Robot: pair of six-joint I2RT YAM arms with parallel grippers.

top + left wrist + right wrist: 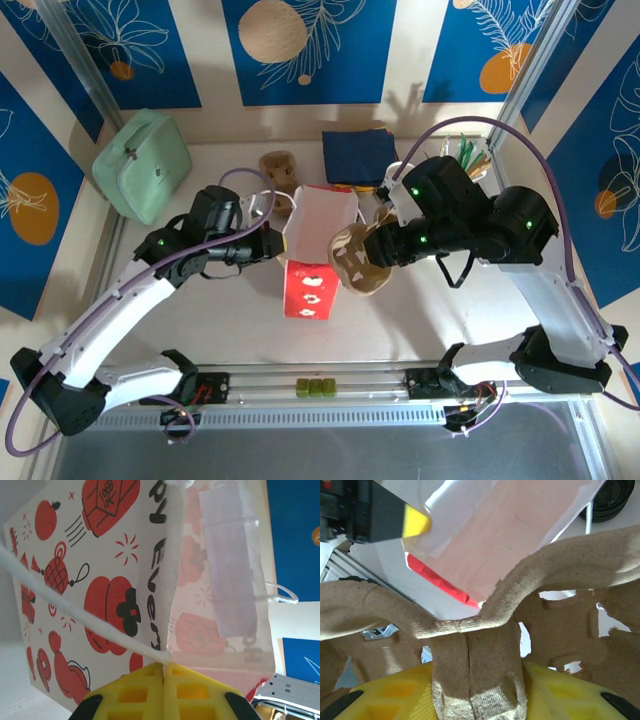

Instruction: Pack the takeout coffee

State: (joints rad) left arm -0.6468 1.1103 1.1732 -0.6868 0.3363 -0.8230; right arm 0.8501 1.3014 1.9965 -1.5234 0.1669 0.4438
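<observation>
A white paper bag (308,290) with red prints stands upright, its open mouth (320,215) facing up. My left gripper (272,235) is at the mouth's left rim. In the left wrist view, my left gripper (164,667) is shut on the bag's white cord handle (75,612), right where it meets the bag (100,580). My right gripper (375,250) holds a brown pulp cup carrier (355,262) just right of the mouth. Its jaws (475,680) are shut on the carrier's centre rib (470,655), and the bag's opening (495,530) lies beyond. The takeout coffee is hidden.
A mint green pouch (142,165) stands at the back left. A second pulp carrier (277,165) and a navy napkin (358,157) lie behind the bag. Green stirrers (470,152) stick up at the back right. A black round rim (612,500) sits beyond the carrier.
</observation>
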